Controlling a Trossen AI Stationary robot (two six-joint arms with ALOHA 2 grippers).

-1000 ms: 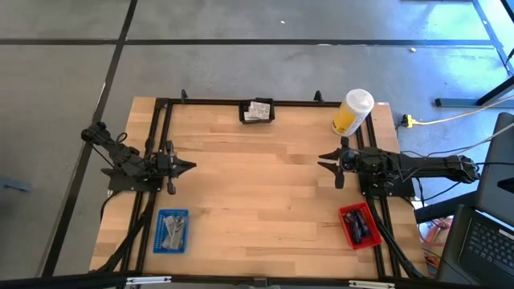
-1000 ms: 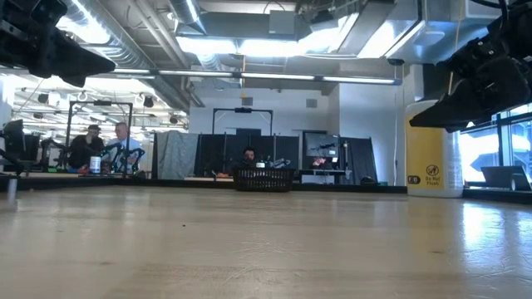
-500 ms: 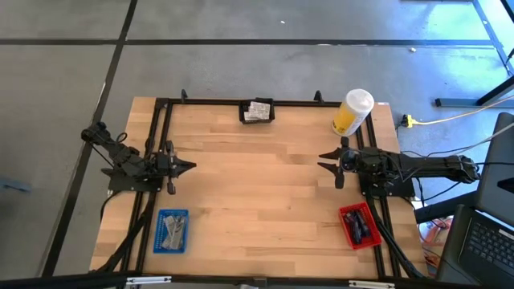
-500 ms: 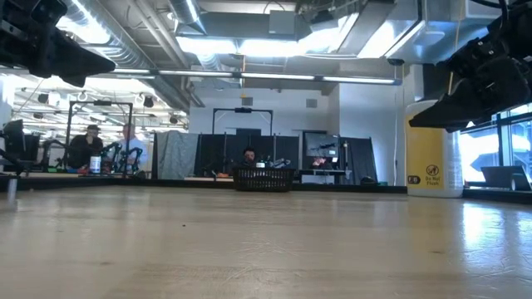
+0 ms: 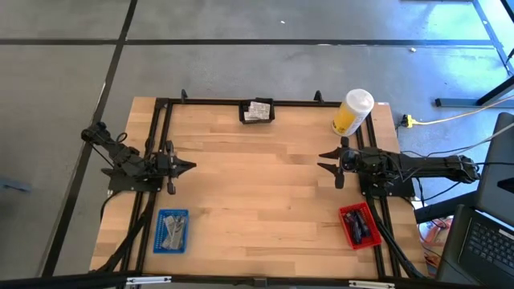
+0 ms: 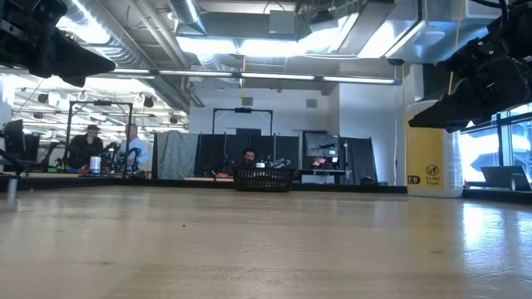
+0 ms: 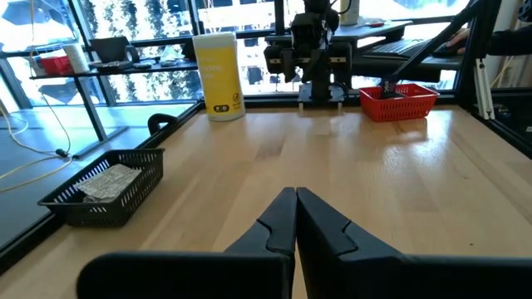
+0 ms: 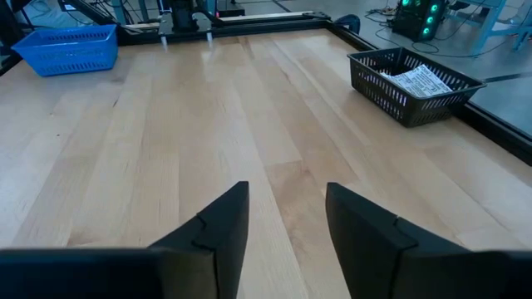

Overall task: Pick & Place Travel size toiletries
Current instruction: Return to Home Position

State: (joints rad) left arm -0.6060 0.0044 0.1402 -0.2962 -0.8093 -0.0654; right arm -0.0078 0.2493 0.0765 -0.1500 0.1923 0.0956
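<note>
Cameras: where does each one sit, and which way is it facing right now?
High view: above the table, looking straight down; both arms show, left gripper and right gripper facing each other.
Low view: at table-top height, looking level toward the basket and the room; both arms show in the upper corners.
Left wrist view: looks across at the right arm and red tray; its shut gripper shows.
Right wrist view: looks across at the blue tray; its open gripper shows.
Shared: the basket shows in all four.
</note>
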